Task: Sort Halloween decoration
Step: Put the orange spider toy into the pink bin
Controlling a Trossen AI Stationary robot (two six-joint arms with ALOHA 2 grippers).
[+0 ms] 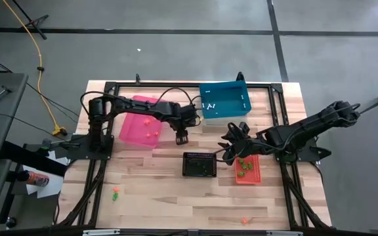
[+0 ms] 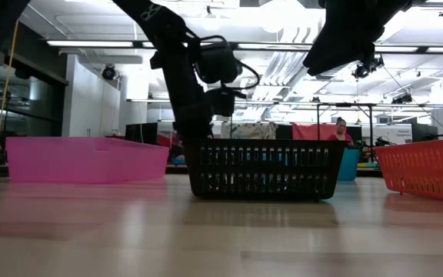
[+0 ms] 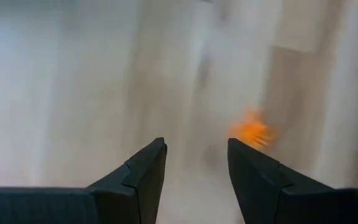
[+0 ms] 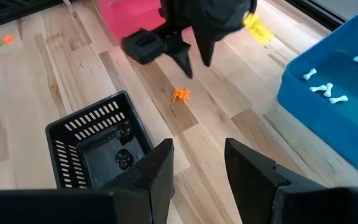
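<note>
A tiny orange trinket (image 4: 180, 94) of the Halloween decoration lies on the wooden table, between the pink bin (image 1: 140, 128) and the black basket (image 1: 200, 164). My left gripper (image 4: 197, 65) hangs open just above it, pointing down. In the left wrist view the trinket (image 3: 252, 132) shows blurred beside one fingertip, outside the gap of my left gripper (image 3: 196, 149). My right gripper (image 4: 197, 158) is open with nothing between its fingers. It hovers above the table between the black basket and the red bin (image 1: 247, 169), tilted down toward the left gripper.
The blue bin (image 4: 334, 93) holds white bone trinkets (image 4: 325, 90). The red bin holds green ones (image 1: 245, 165); the pink bin holds orange ones (image 1: 151, 131). Loose trinkets lie near the table's front, at the left (image 1: 115, 192) and the right (image 1: 245, 221). A person (image 2: 339, 129) sits far behind.
</note>
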